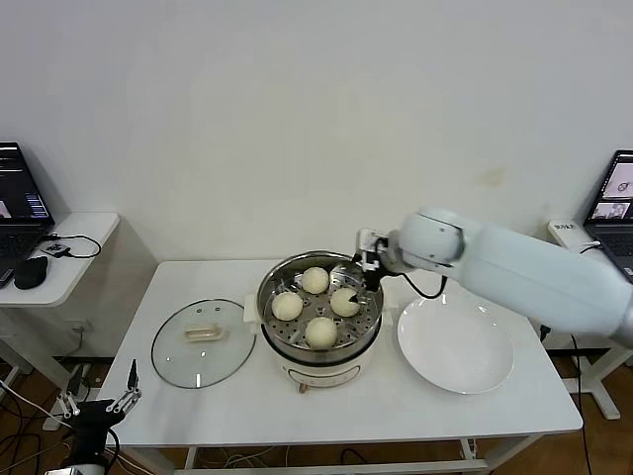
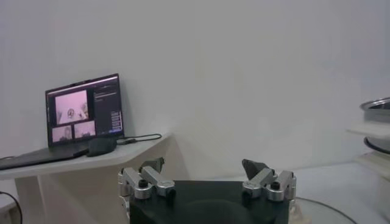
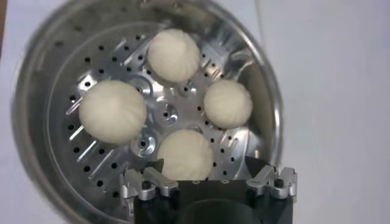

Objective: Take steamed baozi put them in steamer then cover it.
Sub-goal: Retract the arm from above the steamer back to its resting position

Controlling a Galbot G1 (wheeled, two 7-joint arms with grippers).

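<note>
The steel steamer (image 1: 272, 327) stands mid-table with several cream-white baozi (image 1: 320, 332) on its perforated tray. My right gripper (image 1: 364, 284) hovers over the steamer's right rim, open and empty. In the right wrist view the right gripper (image 3: 204, 165) is just above the tray (image 3: 164, 112), with the nearest baozi (image 3: 184, 153) between and slightly beyond its fingers, not touched. The glass cover (image 1: 203, 341) lies flat on the table left of the steamer, handle up. My left gripper (image 1: 99, 401) is parked low, off the table's front left corner, open and empty; it also shows in the left wrist view (image 2: 203, 164).
An empty white plate (image 1: 455, 346) lies right of the steamer. A side desk at the left holds a laptop (image 2: 85, 115) and a mouse (image 1: 30, 272). Another laptop (image 1: 615, 213) stands at the far right. A wall runs behind the table.
</note>
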